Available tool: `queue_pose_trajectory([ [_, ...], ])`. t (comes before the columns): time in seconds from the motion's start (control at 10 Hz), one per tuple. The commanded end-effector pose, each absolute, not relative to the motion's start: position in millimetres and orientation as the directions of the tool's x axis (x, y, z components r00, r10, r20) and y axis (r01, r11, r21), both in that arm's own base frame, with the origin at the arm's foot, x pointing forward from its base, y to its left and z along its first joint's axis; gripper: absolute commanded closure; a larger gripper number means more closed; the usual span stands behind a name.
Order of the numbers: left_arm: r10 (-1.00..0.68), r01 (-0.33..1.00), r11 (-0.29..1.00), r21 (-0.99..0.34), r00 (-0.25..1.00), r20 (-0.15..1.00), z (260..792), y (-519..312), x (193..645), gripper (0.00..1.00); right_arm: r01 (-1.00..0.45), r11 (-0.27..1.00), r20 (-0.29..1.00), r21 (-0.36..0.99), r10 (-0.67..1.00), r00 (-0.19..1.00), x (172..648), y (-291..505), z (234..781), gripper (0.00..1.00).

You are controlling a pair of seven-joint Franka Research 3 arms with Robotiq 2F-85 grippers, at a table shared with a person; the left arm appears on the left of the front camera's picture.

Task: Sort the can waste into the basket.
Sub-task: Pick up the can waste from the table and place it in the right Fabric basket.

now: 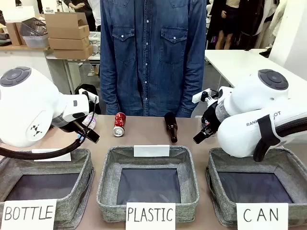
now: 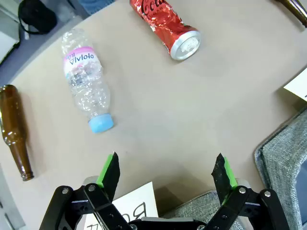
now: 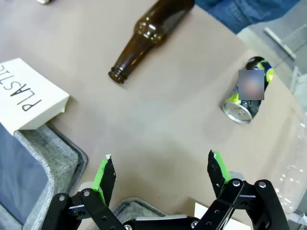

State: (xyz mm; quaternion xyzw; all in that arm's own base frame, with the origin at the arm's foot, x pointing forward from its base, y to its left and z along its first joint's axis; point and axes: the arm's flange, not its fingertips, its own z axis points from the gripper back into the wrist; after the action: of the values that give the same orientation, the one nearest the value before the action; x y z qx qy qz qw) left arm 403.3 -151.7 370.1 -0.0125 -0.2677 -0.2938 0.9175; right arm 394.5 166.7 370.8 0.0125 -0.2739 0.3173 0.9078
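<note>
A dented red can (image 1: 119, 124) lies at the table's far side; in the left wrist view the red can (image 2: 169, 25) lies ahead of my open left gripper (image 2: 167, 175), well apart from it. A dark can (image 3: 238, 109) with a silver end lies ahead and to the right of my open right gripper (image 3: 160, 175). The grey basket (image 1: 221, 201) signed "CAN" stands at the near right, under my right arm. In the front view my left gripper (image 1: 91, 135) hangs over the table's left, and my right gripper (image 1: 200, 136) hangs right of centre. Nothing is between either pair of fingers.
Baskets signed "BOTTLE" (image 1: 72, 203) and "PLASTIC" (image 1: 108, 201) stand at the near left and middle. A brown bottle (image 1: 171, 127) lies centre-far, another brown bottle (image 2: 14, 129) and a clear plastic bottle (image 2: 86, 79) lie left. A person in a denim shirt (image 1: 153, 57) stands across the table.
</note>
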Motion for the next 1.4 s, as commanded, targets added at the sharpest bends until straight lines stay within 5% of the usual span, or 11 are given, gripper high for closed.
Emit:
queue_pose_trajectory([
  [0.0,-0.532,0.546,0.827,0.134,0.684,0.499,370,-152,403,0.00,-0.583,0.798,0.505,-0.151,0.569,0.649,395,167,371,0.00],
  [1.2,-0.532,0.545,0.827,0.134,0.684,0.499,370,-152,403,0.00,-0.583,0.798,0.505,-0.152,0.570,0.648,395,167,371,0.00],
  [1.3,-0.574,0.567,0.809,0.153,0.710,0.408,393,-146,393,0.00,-0.594,0.802,0.413,-0.061,0.562,0.717,388,165,391,0.00],
])
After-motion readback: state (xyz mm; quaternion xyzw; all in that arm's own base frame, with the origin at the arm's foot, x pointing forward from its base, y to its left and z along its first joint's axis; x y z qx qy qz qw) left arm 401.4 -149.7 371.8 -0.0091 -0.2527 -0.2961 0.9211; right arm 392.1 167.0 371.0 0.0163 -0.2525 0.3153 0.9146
